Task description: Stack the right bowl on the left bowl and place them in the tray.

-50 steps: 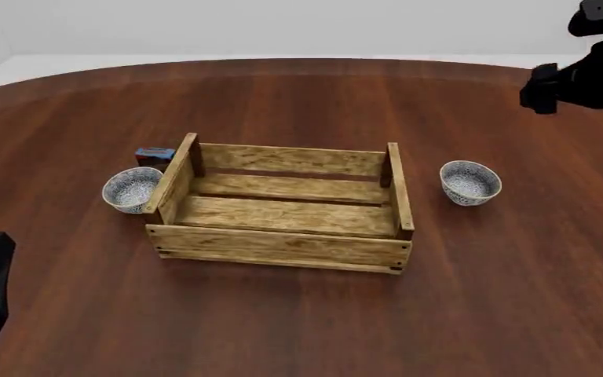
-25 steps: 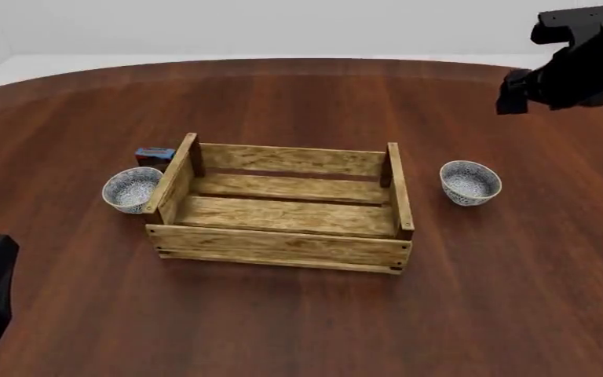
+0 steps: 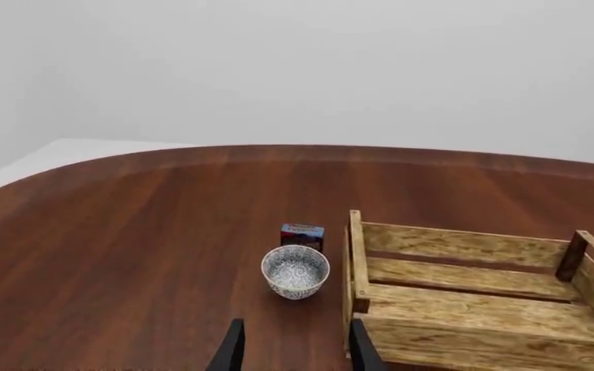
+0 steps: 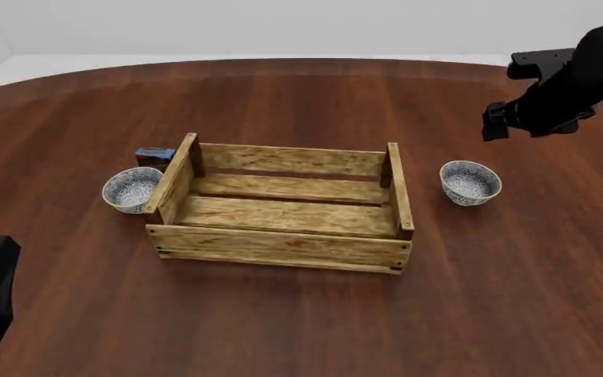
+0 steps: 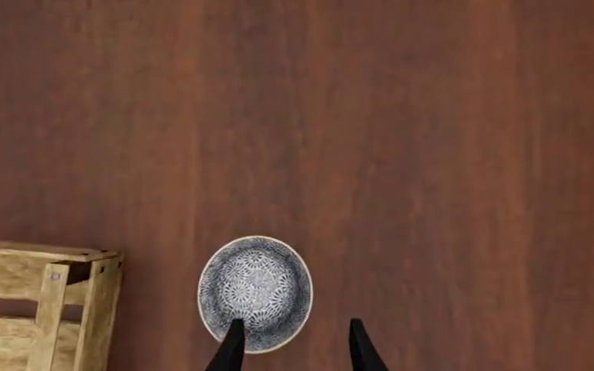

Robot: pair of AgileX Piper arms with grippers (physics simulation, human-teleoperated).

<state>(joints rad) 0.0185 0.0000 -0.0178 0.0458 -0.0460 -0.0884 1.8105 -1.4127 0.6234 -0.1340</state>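
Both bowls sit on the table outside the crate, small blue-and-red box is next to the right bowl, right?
Not quite. The blue-and-red box sits by the left bowl, just behind it, near the tray's left end; the front view shows this. The right bowl has nothing beside it. Both bowls do sit on the table outside the tray.
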